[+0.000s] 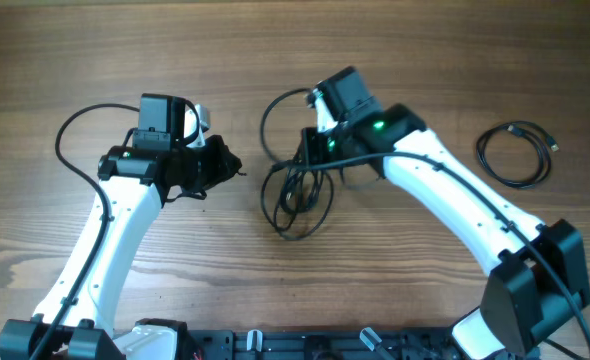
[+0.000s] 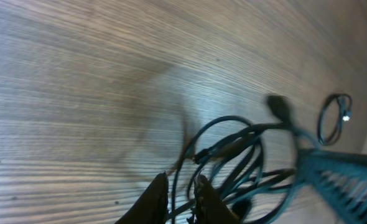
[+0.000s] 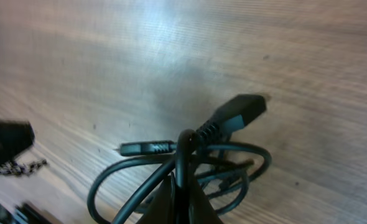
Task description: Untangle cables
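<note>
Jaws of our right gripper [image 3: 182, 190] pinch 1 black cord of the tangled cables [image 1: 297, 192] at mid-table [image 1: 395, 50]. Our left gripper [image 2: 182, 198] shows a narrow gap beside the tangle; we cannot tell if it holds anything. 1 coiled cable [image 1: 517, 153] lies well apart.

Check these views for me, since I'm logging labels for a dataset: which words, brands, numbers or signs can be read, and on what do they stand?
No text can be read in any view.
The cables, the plug and the right arm show no print.
The green light on that arm is only a lamp, not a sign.
</note>
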Controlling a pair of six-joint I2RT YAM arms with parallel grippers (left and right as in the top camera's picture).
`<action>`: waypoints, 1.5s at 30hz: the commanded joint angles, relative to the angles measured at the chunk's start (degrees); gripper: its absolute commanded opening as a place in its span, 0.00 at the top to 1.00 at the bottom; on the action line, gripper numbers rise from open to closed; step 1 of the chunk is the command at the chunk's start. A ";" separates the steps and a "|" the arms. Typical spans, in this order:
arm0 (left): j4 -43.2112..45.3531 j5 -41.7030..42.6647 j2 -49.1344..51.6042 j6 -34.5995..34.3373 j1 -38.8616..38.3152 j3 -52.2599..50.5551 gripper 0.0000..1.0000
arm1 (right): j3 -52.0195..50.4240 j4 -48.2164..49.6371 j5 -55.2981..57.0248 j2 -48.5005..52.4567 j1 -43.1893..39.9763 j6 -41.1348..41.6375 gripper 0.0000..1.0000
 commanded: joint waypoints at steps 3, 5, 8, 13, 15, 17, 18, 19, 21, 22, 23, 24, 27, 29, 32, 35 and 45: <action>0.46 2.82 0.04 2.64 -0.22 0.31 0.83 | 0.48 1.36 6.88 2.21 5.03 -6.05 0.96; 0.07 2.82 0.04 2.64 -0.35 0.28 0.78 | 0.48 3.65 7.82 3.23 6.56 -5.38 0.96; -1.05 2.05 0.04 2.69 -0.33 0.28 0.75 | 0.48 4.87 7.56 3.87 6.78 -1.64 0.96; -1.01 3.45 0.04 3.96 -2.38 0.28 0.72 | 0.46 5.75 7.56 4.09 6.78 -1.18 0.96; -0.94 2.38 0.11 6.19 -4.74 0.28 0.67 | 0.46 6.19 7.41 4.09 6.78 -1.18 0.96; -0.85 -0.22 0.20 7.85 -6.80 0.28 0.64 | 0.46 6.21 6.45 4.07 6.78 -1.18 0.96; -0.70 -2.95 0.48 8.33 -8.37 0.28 0.63 | 0.46 6.27 6.25 4.09 6.78 -1.16 0.96; -0.52 -4.37 0.85 8.74 -9.62 0.28 0.62 | 0.48 6.38 6.27 4.09 6.78 -1.16 0.96; 0.02 -5.18 1.70 8.87 -11.61 0.28 0.61 | 0.46 6.49 6.25 4.09 6.78 -1.18 0.96; 0.48 -5.20 2.43 8.87 -12.48 0.28 0.61 | 0.46 6.47 6.25 4.09 6.78 -1.18 0.96; 1.16 -5.40 3.43 8.83 -13.16 0.28 0.61 | 0.46 6.45 6.25 4.09 6.78 -1.18 0.96; 1.60 -5.42 4.15 8.83 -13.40 0.26 0.61 | 0.46 6.45 6.25 4.09 6.78 -1.20 0.96; 3.41 -5.44 7.30 8.66 -13.44 0.26 0.64 | 0.44 6.25 6.23 4.09 6.78 -1.25 0.96; 5.01 -7.39 8.96 8.63 -13.07 0.28 0.88 | 0.44 5.49 6.03 4.07 6.36 -1.33 0.96; 4.79 -7.93 8.68 8.11 -11.34 0.28 0.96 | 0.44 4.87 2.47 4.07 4.39 -1.33 0.96; 4.22 -5.68 7.02 7.34 -8.48 0.28 0.96 | 0.44 3.41 1.44 4.07 1.38 -1.22 0.96; 4.37 27.28 -2.29 15.96 1.14 0.28 0.96 | -1.88 2.05 9.35 4.28 -0.50 0.76 0.96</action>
